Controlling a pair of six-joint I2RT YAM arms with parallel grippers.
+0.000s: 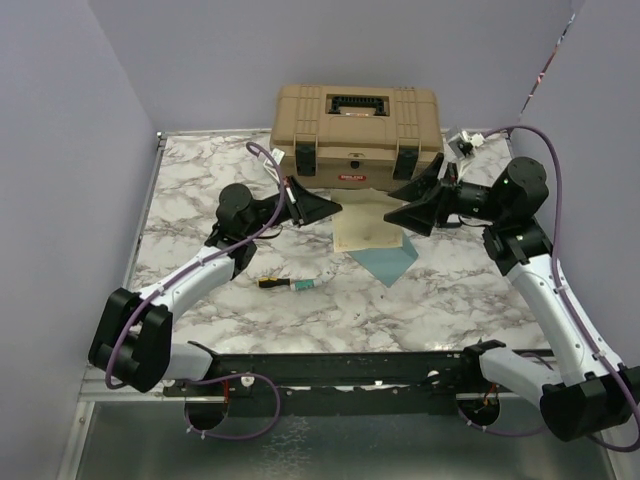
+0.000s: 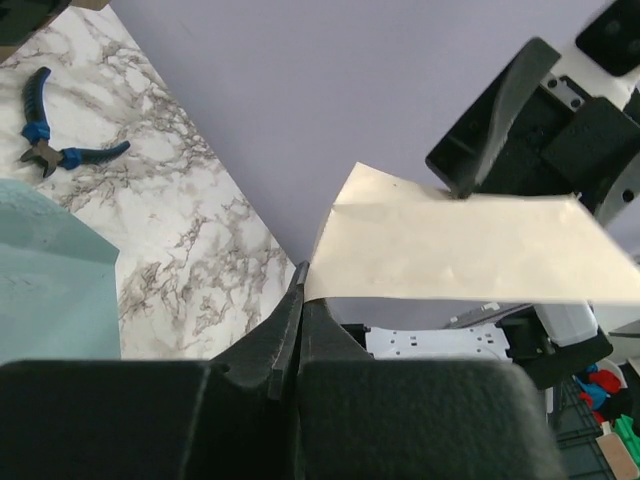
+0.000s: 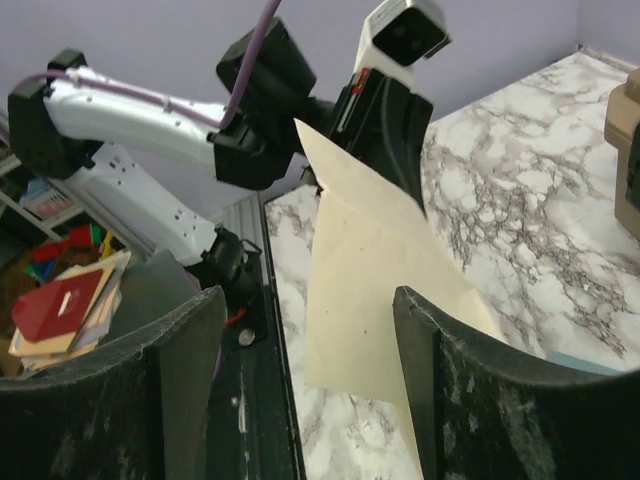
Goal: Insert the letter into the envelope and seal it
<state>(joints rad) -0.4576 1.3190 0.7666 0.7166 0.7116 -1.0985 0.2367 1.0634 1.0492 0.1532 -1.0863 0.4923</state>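
Left gripper (image 2: 300, 288) pressed together, pinching the letter (image 2: 460, 250) at one corner, so the card is up off the table (image 1: 180, 190). Its long axis runs across from the left arm toward the right arm. Right gripper (image 3: 305, 300) spread wide, with the letter's far end between its fingers, not clamped as far as I can tell. Envelope (image 1: 388, 262) lies flat on the table just below the letter's lower edge, toward the arms' side and nearer the right arm. Can't tell which way its flap faces. Judgement: the letter has to come down toward the envelope, and the right arm is better placed to steady it. Pliers (image 1: 290, 284) and toolbox (image 1: 355, 130) not involved
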